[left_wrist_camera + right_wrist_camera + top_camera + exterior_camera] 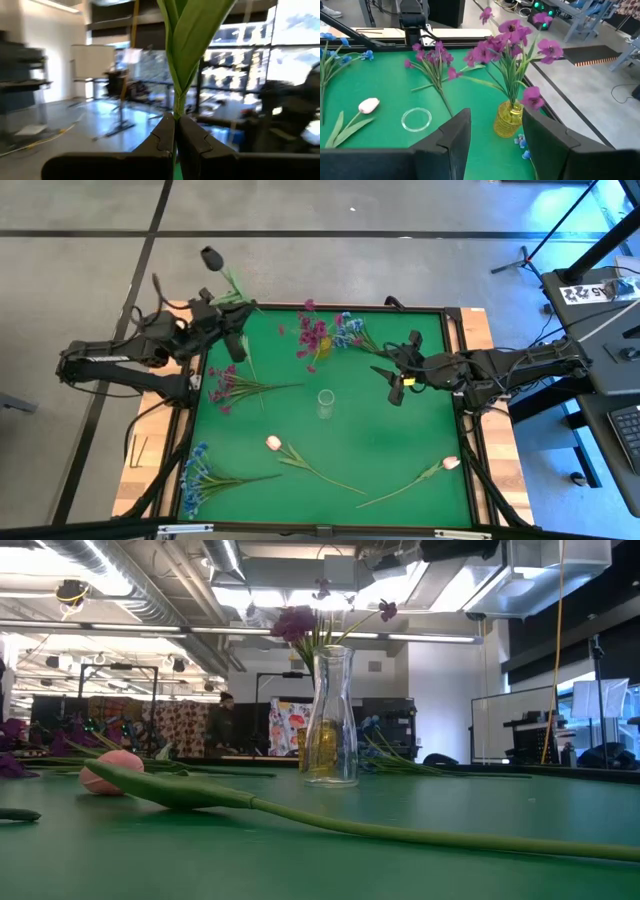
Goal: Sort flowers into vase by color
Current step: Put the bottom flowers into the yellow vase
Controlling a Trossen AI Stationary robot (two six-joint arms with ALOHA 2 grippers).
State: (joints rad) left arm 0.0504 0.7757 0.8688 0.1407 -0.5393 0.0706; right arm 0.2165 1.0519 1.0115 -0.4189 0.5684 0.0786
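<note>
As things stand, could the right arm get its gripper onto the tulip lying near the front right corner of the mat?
Probably yes. The right gripper stands open and empty near the yellow vase, and bare green mat lies between it and that tulip. The left gripper is shut on a stem far off.

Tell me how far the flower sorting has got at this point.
Partly done. Done: magenta sprays stand in the yellow vase.

In hand: the left gripper is shut on a dark-budded stem, lifted past the mat's far-left corner. The right gripper hangs open near the yellow vase.

Left: the clear vase is empty; a magenta spray, two blue sprays and three tulips lie on the mat.
</note>
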